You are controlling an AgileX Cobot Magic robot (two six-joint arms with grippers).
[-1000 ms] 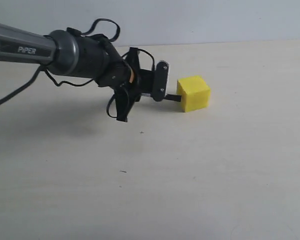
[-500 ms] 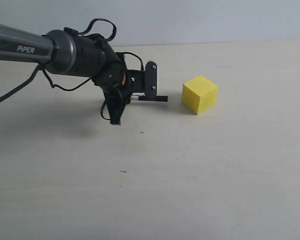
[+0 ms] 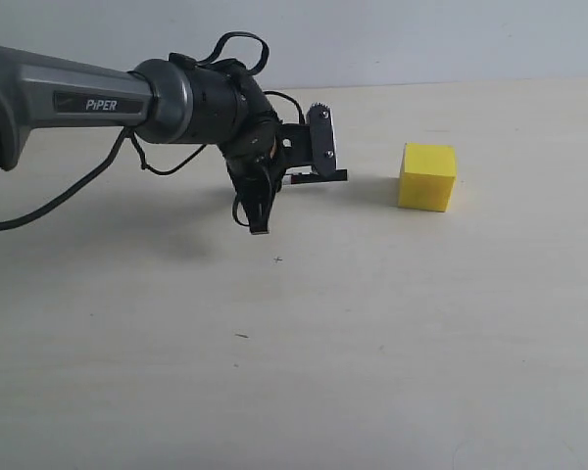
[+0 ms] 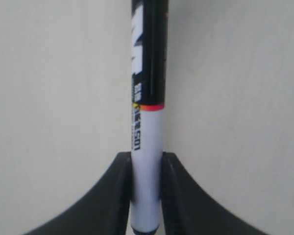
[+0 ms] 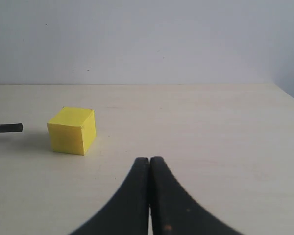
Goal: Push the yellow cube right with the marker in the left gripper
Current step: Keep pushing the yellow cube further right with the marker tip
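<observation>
The yellow cube [image 3: 428, 176] rests on the pale table, right of my left gripper [image 3: 309, 174]. That black claw, on a grey PiPER arm, is shut on the marker [image 3: 323, 177], which lies level with its black end pointing at the cube. A clear gap separates the marker's end from the cube. In the left wrist view the fingers [image 4: 121, 169] pinch the marker's [image 4: 148, 98] white barrel at my left gripper [image 4: 146, 159]. The right wrist view shows my right gripper [image 5: 149, 161] shut and empty, the cube [image 5: 72, 129] ahead of it, and the marker's end [image 5: 7, 128] beside the cube.
The pale table [image 3: 372, 343] is bare apart from a few small dark specks [image 3: 241, 336]. A grey wall [image 3: 421, 39] runs behind its far edge. Black cables [image 3: 39, 211] trail from the left arm.
The cube has slid right and turned to face square-on. The left gripper with the marker drew back left, then came right again, and now stands apart from the cube.
</observation>
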